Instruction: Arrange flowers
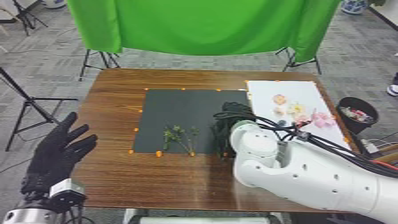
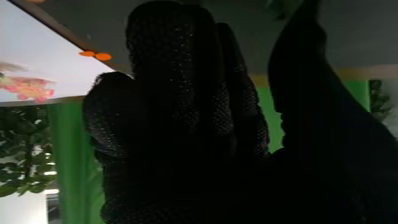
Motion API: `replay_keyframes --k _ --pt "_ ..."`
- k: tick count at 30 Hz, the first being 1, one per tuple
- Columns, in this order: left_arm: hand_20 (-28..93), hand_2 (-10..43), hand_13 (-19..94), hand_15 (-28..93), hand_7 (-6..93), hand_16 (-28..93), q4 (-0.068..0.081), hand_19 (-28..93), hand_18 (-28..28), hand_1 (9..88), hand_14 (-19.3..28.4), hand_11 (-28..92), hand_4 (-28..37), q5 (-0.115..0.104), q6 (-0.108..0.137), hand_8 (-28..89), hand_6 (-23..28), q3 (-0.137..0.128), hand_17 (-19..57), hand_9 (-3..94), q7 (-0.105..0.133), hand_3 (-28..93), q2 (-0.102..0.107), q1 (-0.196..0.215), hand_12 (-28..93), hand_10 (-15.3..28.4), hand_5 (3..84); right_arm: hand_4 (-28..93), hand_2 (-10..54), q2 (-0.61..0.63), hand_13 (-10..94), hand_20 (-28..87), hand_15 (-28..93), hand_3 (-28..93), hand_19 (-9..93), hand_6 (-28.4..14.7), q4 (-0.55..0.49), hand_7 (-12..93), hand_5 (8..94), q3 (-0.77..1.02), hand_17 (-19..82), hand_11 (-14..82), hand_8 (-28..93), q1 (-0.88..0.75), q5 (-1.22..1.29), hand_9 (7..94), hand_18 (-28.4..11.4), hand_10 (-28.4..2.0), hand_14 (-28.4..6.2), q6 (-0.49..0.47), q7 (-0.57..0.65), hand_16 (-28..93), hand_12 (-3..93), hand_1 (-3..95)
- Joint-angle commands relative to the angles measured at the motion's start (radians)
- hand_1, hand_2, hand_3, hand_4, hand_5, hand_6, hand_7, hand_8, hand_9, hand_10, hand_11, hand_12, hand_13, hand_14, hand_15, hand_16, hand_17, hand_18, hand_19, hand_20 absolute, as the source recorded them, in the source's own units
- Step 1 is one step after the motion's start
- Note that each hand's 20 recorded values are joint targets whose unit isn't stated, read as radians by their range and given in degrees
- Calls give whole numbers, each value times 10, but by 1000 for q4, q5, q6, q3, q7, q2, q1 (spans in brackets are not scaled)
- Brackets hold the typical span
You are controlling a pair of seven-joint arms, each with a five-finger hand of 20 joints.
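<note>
Right hand open, fingers straight, at the right part of the dark mat. Flowers lie on the white sheet; green sprigs on the mat. Left hand open by the table's left edge.

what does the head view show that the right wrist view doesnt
The head view adds the left hand, raised with fingers straight beside the table, the dark bin past the table's right side, and a clear look at the green stems lying on the dark mat.

The right wrist view adds leafy foliage beyond the green cloth.

Both share the right hand, the cloth, the white sheet with pink flowers, and orange markers.
</note>
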Motion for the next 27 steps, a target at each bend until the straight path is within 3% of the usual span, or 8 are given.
replay_keyframes --k 1,8,10,11,14,17,19,27 --pt "-63 69 197 559 76 -122 -7 575 284 310 277 224 -192 -16 17 -74 66 -5 -59 251 16 639 5 31 114 179 300 -211 -14 47 850 3 490 773 932 -86 -37 157 710 35 597 163 -95 0 -29 785 -132 -182 -86 56 -7 156 144 352" --pt "-63 69 197 559 76 -122 -11 576 284 309 277 225 -191 -33 24 -74 66 -8 -59 251 41 638 25 40 114 180 300 -209 -7 108 841 -3 492 771 932 -93 -88 146 692 133 593 141 -91 -58 -27 737 -137 -200 -92 49 -6 151 138 339" --pt "-64 70 198 559 77 -122 -16 576 284 309 277 225 -191 -37 28 -74 66 -27 -59 251 50 638 28 61 114 179 300 -208 -7 137 839 -3 493 770 932 -95 -108 144 685 175 591 140 -91 -83 -19 732 -138 -204 -92 47 -11 150 137 338" --pt "-64 70 198 559 77 -122 -15 576 284 309 277 226 -191 -30 23 -74 66 -36 -59 251 39 638 20 58 115 179 299 -208 -6 155 836 -3 494 769 932 -95 -121 143 677 199 589 140 -90 -100 -15 730 -139 -206 -94 51 -7 149 137 338" --pt "-64 70 198 559 76 -122 -24 576 284 309 277 226 -191 -38 31 -74 66 -72 -59 252 56 638 20 98 115 180 299 -206 -6 192 824 0 504 766 932 -95 -139 142 653 284 584 140 -88 -156 10 715 -142 -211 -98 40 -16 148 138 338" --pt "-64 69 198 559 76 -122 -28 576 284 308 277 226 -191 -25 24 -73 66 -96 -59 252 42 636 -3 112 114 179 299 -205 -7 215 815 3 512 767 932 -97 -134 142 635 351 579 140 -87 -198 45 705 -143 -214 -100 41 -11 145 139 338" --pt "-64 72 198 558 76 -122 -27 576 284 301 277 225 -196 -42 30 -73 66 -93 -59 252 67 627 9 120 114 179 299 -205 -7 229 811 4 517 766 932 -85 -117 138 618 357 578 141 -88 -196 51 702 -142 -214 -103 46 -2 143 139 340" --pt "-63 75 197 556 72 -121 -16 574 284 287 278 223 -213 -34 22 -71 66 -55 -60 252 65 614 12 79 115 179 300 -204 -9 270 808 6 526 765 932 -81 -52 136 599 337 578 144 -87 -165 95 701 -142 -213 -106 27 36 132 139 343"
